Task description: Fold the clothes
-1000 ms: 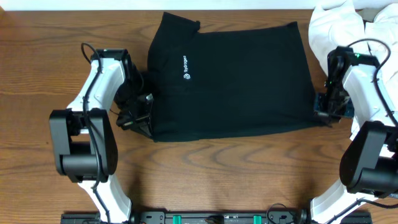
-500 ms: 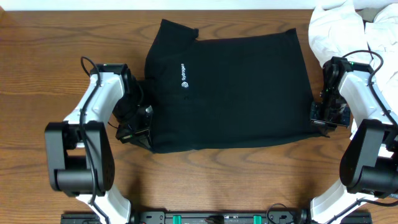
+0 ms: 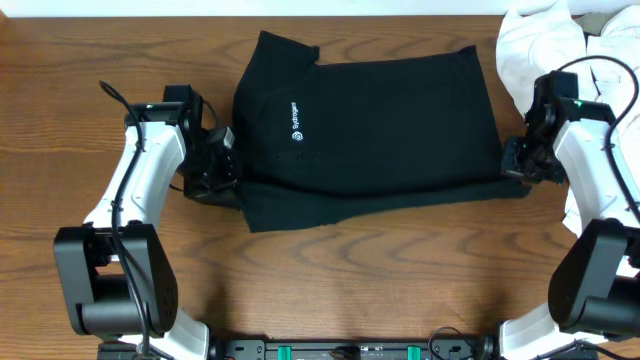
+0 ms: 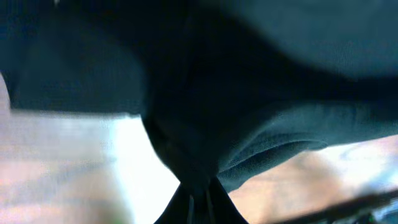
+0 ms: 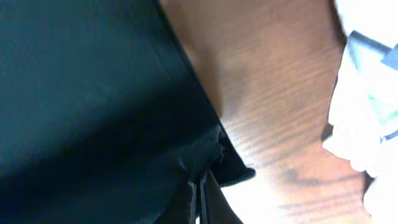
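Note:
The clothes (image 3: pixel 380 120), a black garment with a small white logo (image 3: pixel 296 122), lie spread on the wooden table (image 3: pixel 330 280). My left gripper (image 3: pixel 230 180) is shut on the garment's near left corner. In the left wrist view the dark fabric (image 4: pixel 261 93) bunches into the closed left gripper (image 4: pixel 198 202). My right gripper (image 3: pixel 510 165) is shut on the near right corner. The right wrist view shows the hem (image 5: pixel 211 149) pinched in the right gripper (image 5: pixel 200 199). The near edge sags loosely between the two grips.
A pile of white garments (image 3: pixel 545 50) lies at the far right corner, just behind my right arm, and shows as white fabric (image 5: pixel 367 124) in the right wrist view. Bare wood runs along the near side and the left of the table.
Both grippers have moved toward the far side of the table with the near corners in them. The garment's near edge has drawn back and started to double over.

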{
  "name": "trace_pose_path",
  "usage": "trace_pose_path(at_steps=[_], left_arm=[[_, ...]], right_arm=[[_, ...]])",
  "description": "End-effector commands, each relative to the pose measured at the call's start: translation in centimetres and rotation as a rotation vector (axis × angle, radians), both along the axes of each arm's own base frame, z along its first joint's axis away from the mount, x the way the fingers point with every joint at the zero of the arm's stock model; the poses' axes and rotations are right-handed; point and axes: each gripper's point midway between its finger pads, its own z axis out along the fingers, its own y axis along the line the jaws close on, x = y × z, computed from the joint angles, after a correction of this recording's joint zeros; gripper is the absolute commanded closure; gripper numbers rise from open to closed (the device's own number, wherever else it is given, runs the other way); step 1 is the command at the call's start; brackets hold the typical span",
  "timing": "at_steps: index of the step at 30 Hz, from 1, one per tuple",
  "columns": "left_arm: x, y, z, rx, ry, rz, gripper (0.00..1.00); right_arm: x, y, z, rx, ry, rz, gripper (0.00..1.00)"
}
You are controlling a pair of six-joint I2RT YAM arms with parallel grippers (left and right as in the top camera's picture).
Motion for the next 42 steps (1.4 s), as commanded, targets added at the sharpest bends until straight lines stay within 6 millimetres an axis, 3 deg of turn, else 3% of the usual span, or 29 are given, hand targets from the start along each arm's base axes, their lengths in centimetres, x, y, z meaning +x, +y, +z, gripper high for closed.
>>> trace_pose_path(at_steps=[1,7,21,34,42], left_arm=[[1.9,0.4,0.9,0.013,-0.067,0.057,0.94],[4.2,0.4,1.1,0.011,-0.151,0.087,0.94],[6.4,0.5,1.4,0.01,-0.245,0.088,0.94],[7.6,0.5,1.1,0.008,-0.295,0.088,0.94],[8.5,0.5,0.9,0.008,-0.333,0.088,0.94]], right_arm=[[1.0,-0.6,0.8,-0.004,-0.052,-0.016,0.99],[2.8,-0.9,1.2,-0.016,-0.129,-0.016,0.99],[5.4,-1.1,1.2,-0.03,-0.216,-0.006,0.99],[7.2,-0.7,-1.4,-0.013,-0.22,0.011,0.99],[8.5,-0.2,-1.3,-0.018,-0.265,0.027,0.99]])
